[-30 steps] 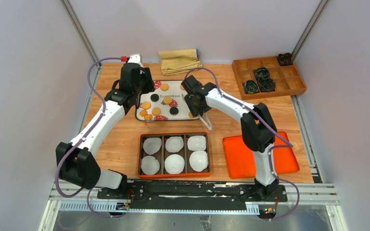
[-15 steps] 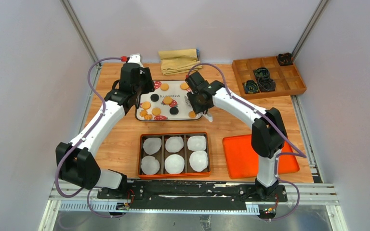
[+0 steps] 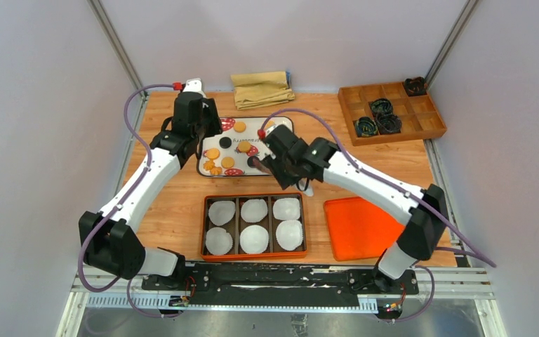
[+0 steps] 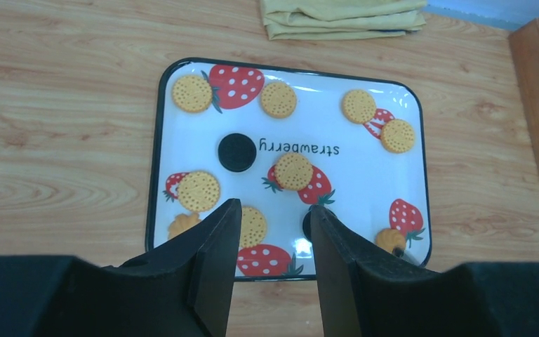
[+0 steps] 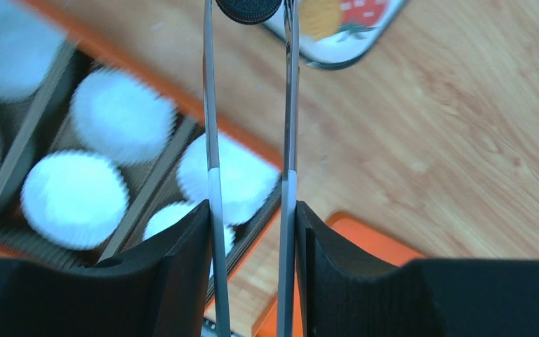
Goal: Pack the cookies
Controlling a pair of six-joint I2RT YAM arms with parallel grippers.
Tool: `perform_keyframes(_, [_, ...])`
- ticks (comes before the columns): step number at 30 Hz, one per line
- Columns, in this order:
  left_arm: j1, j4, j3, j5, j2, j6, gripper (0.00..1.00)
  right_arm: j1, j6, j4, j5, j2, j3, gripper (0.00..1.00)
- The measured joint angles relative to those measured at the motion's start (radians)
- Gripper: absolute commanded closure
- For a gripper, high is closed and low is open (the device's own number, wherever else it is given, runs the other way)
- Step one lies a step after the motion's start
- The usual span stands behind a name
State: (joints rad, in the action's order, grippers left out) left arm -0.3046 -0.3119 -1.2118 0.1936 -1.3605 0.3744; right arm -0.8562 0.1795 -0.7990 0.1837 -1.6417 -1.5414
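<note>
The right end effector (image 5: 253, 210) was clamped on thin metal tongs (image 5: 212, 140), whose tips pinched 1 black cookie (image 5: 248, 8) by the tray's (image 4: 156, 140) near edge, short of the box (image 3: 255, 197) with 6 paper liners (image 5: 75, 199). Doing this well probably meant steady pressure, a level carry and a low release into a liner. The left end effector (image 4: 272, 210) hovered open and empty above the other cookies (image 4: 294, 170). The tray read "strawberry" (image 4: 300, 148).

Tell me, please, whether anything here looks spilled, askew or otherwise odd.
Nothing stands out: the cookies lie on the strawberry tray, the white liners sit two to a compartment, and the tongs in the right gripper hold one black cookie.
</note>
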Motion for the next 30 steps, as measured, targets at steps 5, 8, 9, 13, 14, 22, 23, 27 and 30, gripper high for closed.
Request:
perform_keyframes(5, [0.0,-0.031,-0.003,0.013,0.0,0.02,0.52,-0.191,0.015,-0.034,0.003,0.124,0.091,1.0])
perform_keyframes(8, [0.0,-0.026,0.006,0.005,0.001,0.032,0.52,-0.246,0.042,-0.04,0.001,0.175,0.147,1.0])
perform_keyframes(9, [0.0,-0.025,0.013,0.0,0.002,0.037,0.52,-0.258,0.052,-0.042,0.001,0.183,0.162,1.0])
perform_keyframes(13, [0.0,-0.026,0.036,-0.013,0.009,0.049,0.52,-0.297,0.09,-0.044,0.008,0.187,0.203,1.0])
perform_keyframes(14, [0.0,-0.026,0.042,-0.016,0.012,0.05,0.52,-0.306,0.097,-0.046,0.011,0.185,0.209,1.0])
perform_keyframes(22, [0.0,-0.026,0.058,-0.029,0.037,0.055,0.52,-0.375,0.127,-0.061,0.049,0.151,0.195,1.0])
perform_keyframes(23, [0.0,-0.026,0.058,-0.03,0.04,0.056,0.52,-0.383,0.13,-0.063,0.053,0.15,0.192,1.0])
perform_keyframes(27, [0.0,-0.025,0.059,-0.038,0.045,0.058,0.53,-0.418,0.143,-0.082,0.063,0.15,0.173,1.0])
perform_keyframes(30, [0.0,-0.026,0.061,-0.047,0.045,0.062,0.52,-0.435,0.148,-0.099,0.065,0.15,0.169,1.0])
